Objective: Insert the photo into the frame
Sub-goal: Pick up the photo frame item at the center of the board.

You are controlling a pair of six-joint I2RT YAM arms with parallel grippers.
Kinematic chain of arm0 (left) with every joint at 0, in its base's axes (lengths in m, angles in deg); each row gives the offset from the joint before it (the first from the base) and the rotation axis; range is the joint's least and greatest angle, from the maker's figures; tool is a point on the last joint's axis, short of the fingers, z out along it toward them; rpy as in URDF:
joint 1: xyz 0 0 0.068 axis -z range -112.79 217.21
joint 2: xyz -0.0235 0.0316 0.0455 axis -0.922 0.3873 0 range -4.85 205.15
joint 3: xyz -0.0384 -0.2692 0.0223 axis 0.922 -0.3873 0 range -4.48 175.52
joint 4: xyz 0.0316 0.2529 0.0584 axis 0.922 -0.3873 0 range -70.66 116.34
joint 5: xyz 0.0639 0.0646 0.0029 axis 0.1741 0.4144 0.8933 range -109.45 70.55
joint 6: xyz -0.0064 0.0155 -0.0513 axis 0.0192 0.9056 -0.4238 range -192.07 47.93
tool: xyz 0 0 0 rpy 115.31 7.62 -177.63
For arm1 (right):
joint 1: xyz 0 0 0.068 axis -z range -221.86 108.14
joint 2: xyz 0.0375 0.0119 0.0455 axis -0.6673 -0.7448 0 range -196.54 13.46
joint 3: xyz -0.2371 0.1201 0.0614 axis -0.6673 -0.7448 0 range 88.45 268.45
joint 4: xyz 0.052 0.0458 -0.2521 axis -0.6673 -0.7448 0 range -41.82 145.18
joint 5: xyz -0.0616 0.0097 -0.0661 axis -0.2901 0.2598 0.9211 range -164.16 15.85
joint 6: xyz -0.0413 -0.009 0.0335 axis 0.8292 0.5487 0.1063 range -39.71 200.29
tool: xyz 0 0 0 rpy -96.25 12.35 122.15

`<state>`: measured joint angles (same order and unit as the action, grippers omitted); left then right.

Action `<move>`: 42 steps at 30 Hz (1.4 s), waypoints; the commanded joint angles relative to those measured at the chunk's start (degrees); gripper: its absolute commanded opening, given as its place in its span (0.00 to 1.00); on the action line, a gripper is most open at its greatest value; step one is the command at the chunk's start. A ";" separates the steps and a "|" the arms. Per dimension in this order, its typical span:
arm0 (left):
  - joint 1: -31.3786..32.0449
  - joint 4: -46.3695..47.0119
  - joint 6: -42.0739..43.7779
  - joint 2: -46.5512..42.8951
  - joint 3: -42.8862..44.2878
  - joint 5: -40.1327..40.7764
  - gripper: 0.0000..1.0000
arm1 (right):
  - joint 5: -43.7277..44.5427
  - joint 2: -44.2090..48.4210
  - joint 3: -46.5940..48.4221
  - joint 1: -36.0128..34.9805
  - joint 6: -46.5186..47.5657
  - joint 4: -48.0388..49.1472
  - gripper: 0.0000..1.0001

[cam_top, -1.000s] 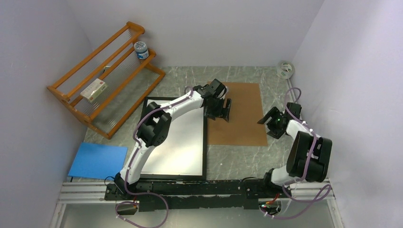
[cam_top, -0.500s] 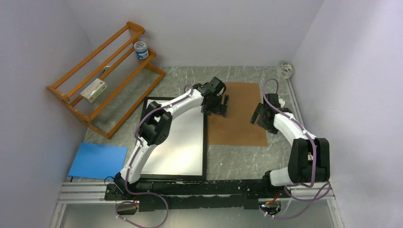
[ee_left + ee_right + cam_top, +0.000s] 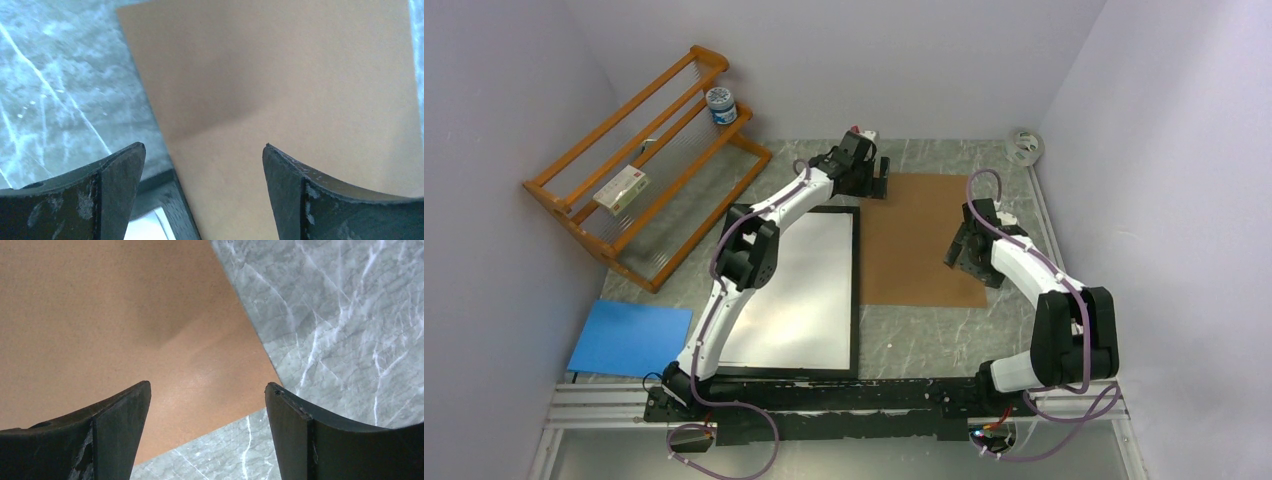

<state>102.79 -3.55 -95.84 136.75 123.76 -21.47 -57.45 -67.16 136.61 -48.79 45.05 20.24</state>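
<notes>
- Top external view: the black frame (image 3: pixel 856 300) is seen lying flat at the centre of the grey marbled desk (image 3: pixel 924 330), with its long sides running from lower to upper picture.
- The photo (image 3: pixel 794 290) is shown inside the frame, white back up; none of the printed side can be seen.
- A brown cardboard board (image 3: pixel 919 250) is laid flat just right of the frame, its left edge along the frame's right side.
- The left end effector (image 3: pixel 874 180) is held over the board's upper left corner, beyond the frame's upper right corner.
- Left wrist view: the two fingers are spread wide with nothing between them; the board is seen below, and a corner of the frame shows at the lower left.
- The right end effector (image 3: pixel 959 257) is held over the right part of the board, near its lower right corner.
- Right wrist view: its fingers are also parted and empty, with a corner of the board and bare desk beneath them.
- An orange wooden rack (image 3: pixel 639 165) is placed at the upper left, and a blue sheet (image 3: pixel 631 337) at the lower left.
</notes>
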 commanded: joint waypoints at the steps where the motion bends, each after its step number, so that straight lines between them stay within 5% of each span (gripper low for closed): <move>1: -0.30 2.71 3.19 3.91 3.64 4.20 0.92 | 2.55 -0.40 3.70 0.17 -1.80 -1.53 0.87; 10: -0.33 4.27 4.69 8.32 5.74 -0.81 0.90 | 2.16 -0.95 4.28 0.16 -2.92 -2.39 0.86; 22: -0.35 3.46 -3.00 9.41 3.14 -19.82 0.69 | 4.21 -3.04 4.08 2.55 -3.67 -2.67 0.85; 31: -0.29 -1.64 -6.18 6.76 2.73 -17.26 0.76 | -1.30 -1.16 -0.38 15.93 -1.77 2.77 0.86; 42: 0.51 -11.89 -17.55 2.22 -0.08 -10.72 0.72 | -8.06 -0.79 -7.34 22.45 -3.93 9.92 0.86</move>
<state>102.17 -6.54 -108.74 142.34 126.56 -35.62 -62.47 -68.17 130.49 -27.79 42.29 26.09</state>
